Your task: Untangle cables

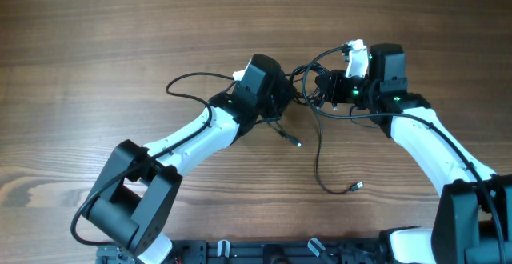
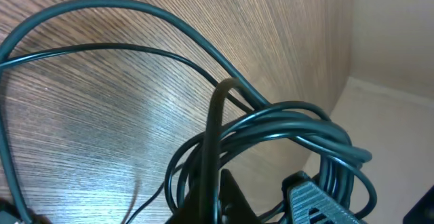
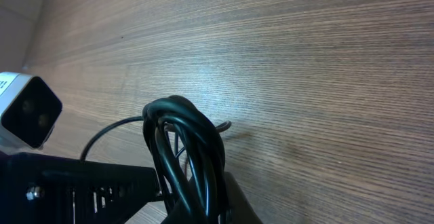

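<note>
The cables (image 1: 305,78) are thin dark cords bunched between my two grippers at the table's middle. One loose loop (image 1: 192,80) runs left. One strand trails down to a small plug (image 1: 356,186), and another plug (image 1: 298,142) lies below the bunch. My left gripper (image 1: 282,98) is closed on a single dark cord (image 2: 215,136) that rises from its jaws (image 2: 220,207), with the coiled bunch (image 2: 291,125) just beyond it. My right gripper (image 1: 322,86) is shut on the coiled bunch (image 3: 186,156) at its jaws (image 3: 210,207). A silvery-white plug shows.
Brown wooden table (image 1: 96,48). The two arms' wrists sit very close together at the middle. The left arm's white camera (image 3: 26,112) shows at the left edge of the right wrist view. A pale wall or floor strip (image 2: 393,115) lies beyond the table's edge.
</note>
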Robot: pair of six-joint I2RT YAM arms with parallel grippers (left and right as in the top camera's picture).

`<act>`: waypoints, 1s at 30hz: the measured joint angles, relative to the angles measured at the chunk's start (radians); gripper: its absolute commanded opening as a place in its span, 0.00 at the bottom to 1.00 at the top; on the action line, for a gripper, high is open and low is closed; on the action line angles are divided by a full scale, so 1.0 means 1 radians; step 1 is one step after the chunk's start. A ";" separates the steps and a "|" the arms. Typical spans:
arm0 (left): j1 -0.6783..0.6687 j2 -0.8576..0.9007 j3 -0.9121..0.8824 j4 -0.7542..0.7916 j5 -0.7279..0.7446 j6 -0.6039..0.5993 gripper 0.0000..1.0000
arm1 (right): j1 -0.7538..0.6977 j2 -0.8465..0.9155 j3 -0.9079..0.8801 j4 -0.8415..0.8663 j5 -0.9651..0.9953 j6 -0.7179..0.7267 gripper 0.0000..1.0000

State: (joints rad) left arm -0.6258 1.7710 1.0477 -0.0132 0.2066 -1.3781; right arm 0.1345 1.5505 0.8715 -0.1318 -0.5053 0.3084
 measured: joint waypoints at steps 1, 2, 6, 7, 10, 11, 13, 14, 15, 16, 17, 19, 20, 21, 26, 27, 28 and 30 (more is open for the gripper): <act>0.000 0.000 0.000 0.010 0.003 0.000 0.04 | 0.000 0.000 0.000 0.000 0.000 0.000 0.04; 0.000 0.000 -0.001 0.033 0.012 0.000 0.04 | 0.000 0.000 0.000 -0.001 0.000 0.000 0.04; 0.076 0.000 -0.002 0.184 0.183 0.003 0.04 | 0.000 0.000 0.000 -0.016 0.000 0.000 0.04; 0.113 -0.002 -0.003 0.220 0.228 0.003 0.04 | 0.000 0.000 0.000 -0.026 0.000 0.000 0.04; 0.288 -0.039 -0.003 0.269 0.375 0.003 0.04 | 0.001 0.000 0.000 -0.040 0.016 0.000 0.04; 0.354 -0.055 -0.005 0.304 0.451 0.003 0.04 | 0.001 0.000 0.000 -0.038 0.016 0.000 0.04; 0.526 -0.084 -0.008 0.466 0.605 -0.014 0.04 | 0.008 0.000 0.001 -0.042 0.024 0.000 0.04; 0.600 -0.101 -0.005 0.504 0.651 -0.023 0.05 | 0.006 0.000 0.001 -0.048 0.035 0.000 0.04; 0.661 -0.116 -0.001 0.491 0.680 -0.027 0.26 | 0.006 0.000 0.001 -0.048 0.042 0.000 0.04; 0.709 -0.125 0.002 0.437 0.692 -0.029 0.46 | 0.006 0.000 0.001 -0.051 0.043 0.000 0.04; 0.738 -0.127 0.010 0.323 0.690 -0.024 0.53 | 0.006 0.000 0.001 -0.050 0.043 0.000 0.04; 0.734 -0.127 0.010 0.123 0.676 0.002 0.61 | 0.006 0.000 0.001 -0.052 0.045 0.000 0.04; 0.720 -0.127 0.007 0.044 0.673 0.039 0.57 | 0.006 0.000 0.001 -0.051 0.047 0.000 0.04; 0.696 -0.127 0.004 0.006 0.671 0.077 0.56 | 0.006 0.000 0.001 -0.051 0.046 0.000 0.04; 0.430 -0.127 0.004 -0.010 0.636 0.386 0.59 | 0.006 0.000 0.001 -0.048 0.047 0.000 0.04; 0.373 -0.127 0.005 -0.044 0.594 0.397 0.53 | 0.006 0.000 0.001 -0.048 0.046 0.000 0.04; 0.329 -0.127 0.005 -0.073 0.556 0.391 0.45 | 0.006 0.000 0.001 -0.048 0.047 0.000 0.04; 0.234 -0.127 0.004 -0.154 0.439 0.320 0.39 | 0.006 0.000 0.001 -0.047 0.047 0.000 0.04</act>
State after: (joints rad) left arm -0.3920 1.6440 1.0519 -0.1673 0.6453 -1.0576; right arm 0.1402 1.5505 0.8722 -0.1791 -0.4587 0.3080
